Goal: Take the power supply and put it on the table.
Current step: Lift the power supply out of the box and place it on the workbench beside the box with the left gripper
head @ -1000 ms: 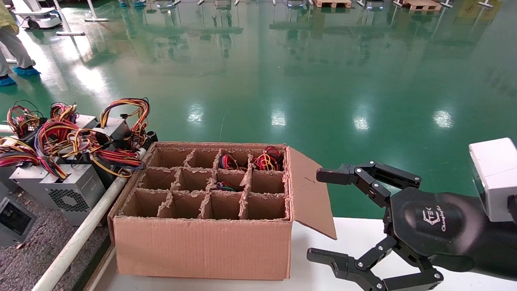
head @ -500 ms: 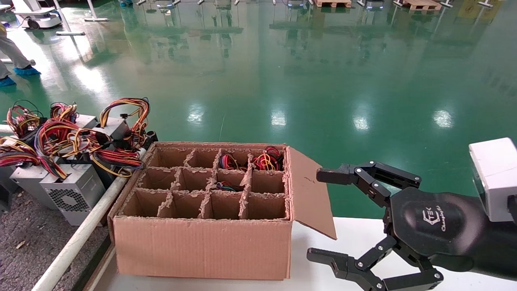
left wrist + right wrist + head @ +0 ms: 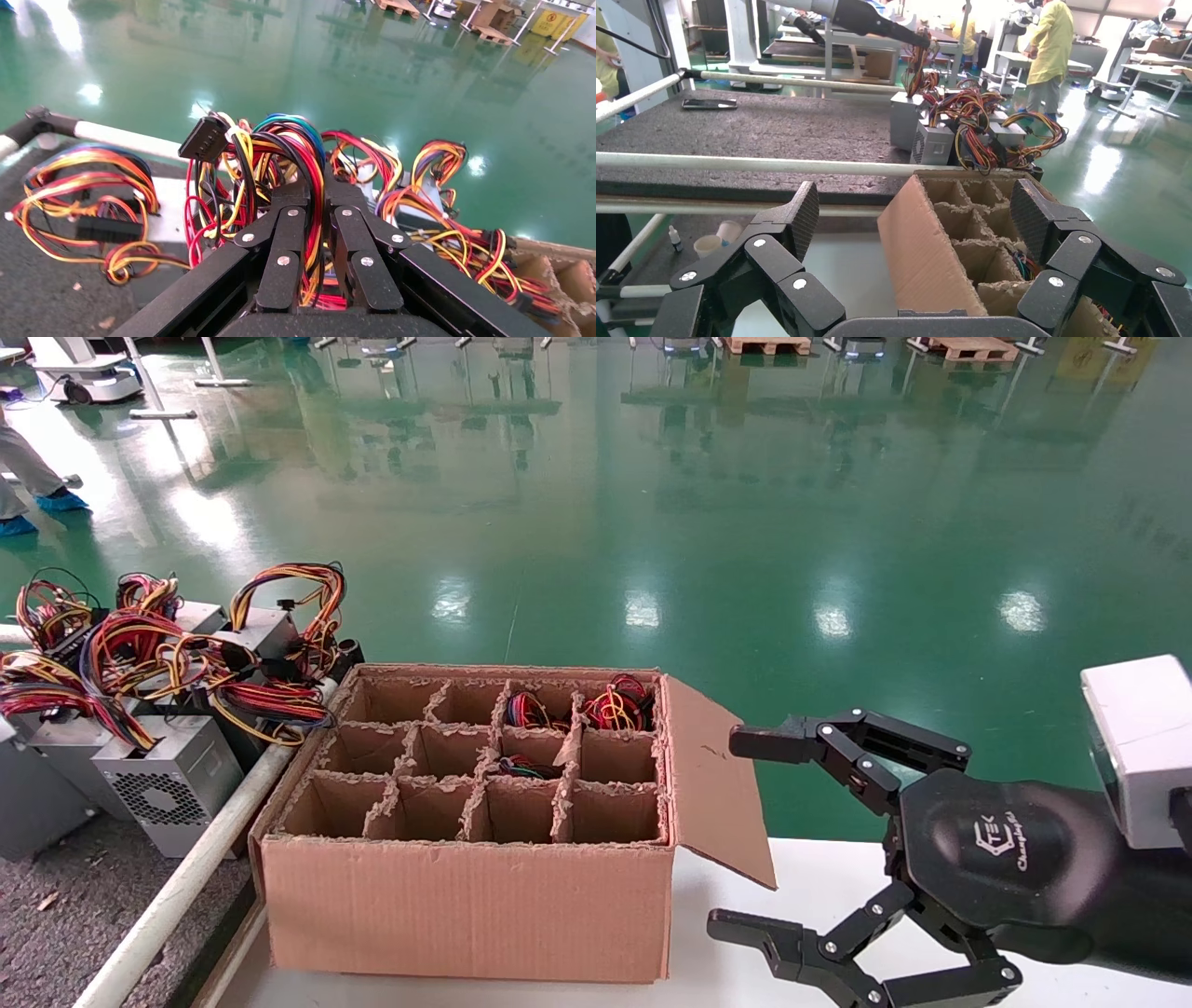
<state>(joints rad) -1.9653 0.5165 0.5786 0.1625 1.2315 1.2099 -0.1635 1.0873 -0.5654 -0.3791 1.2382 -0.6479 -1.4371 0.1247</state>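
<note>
My left gripper [image 3: 318,193] is shut on the red, yellow and black wire bundle [image 3: 295,144] of a power supply. In the right wrist view, the left arm reaches out over the felt table [image 3: 772,130], with the grey power supply [image 3: 905,121] upright under the pinched wires. I cannot tell whether it touches the felt. In the head view its grey side [image 3: 33,794] shows at the far left edge, over the table [image 3: 56,933]. My right gripper [image 3: 736,833] hangs open and idle over the white tabletop [image 3: 819,877], beside the cardboard box [image 3: 466,896].
Several more power supplies [image 3: 168,780] with tangled wires stand on the felt behind the white rail [image 3: 177,887]. The divided cardboard box holds wires in a few far cells [image 3: 615,705]. A phone [image 3: 708,104] lies on the felt. People stand in the background.
At the head view's left edge, the held power supply showed its dark end panel, slid nearly out of view, and now shows a grey side. The right arm has not moved.
</note>
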